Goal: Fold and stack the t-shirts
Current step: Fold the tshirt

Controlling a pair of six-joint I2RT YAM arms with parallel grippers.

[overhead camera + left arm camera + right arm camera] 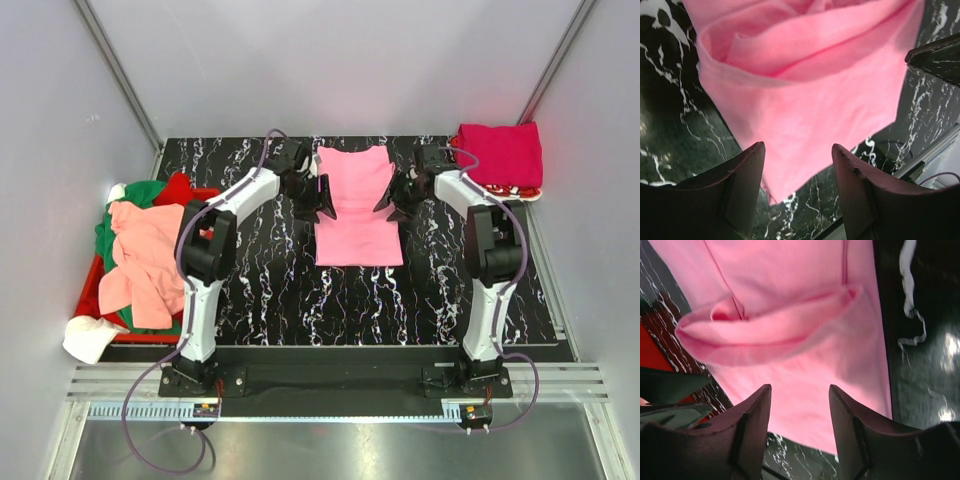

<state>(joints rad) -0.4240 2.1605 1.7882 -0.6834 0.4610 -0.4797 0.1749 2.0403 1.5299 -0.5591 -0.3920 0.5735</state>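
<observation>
Since left jaws and right jaws both stand open and empty, flanking the pink t-shirt (358, 210) lying sleeves-tucked at the far middle of the bench (270, 290), nothing pins the cloth. Risk: a pinch catching only the top layer undoes the tucked sleeves, or an uneven lift skews the fold.

A black, white-veined table (270, 290) lay beneath the left gripper (322, 203) and the right gripper (390, 205). A red crate (88, 292) sat well out to the left of the left gripper, at the table's edge.
</observation>
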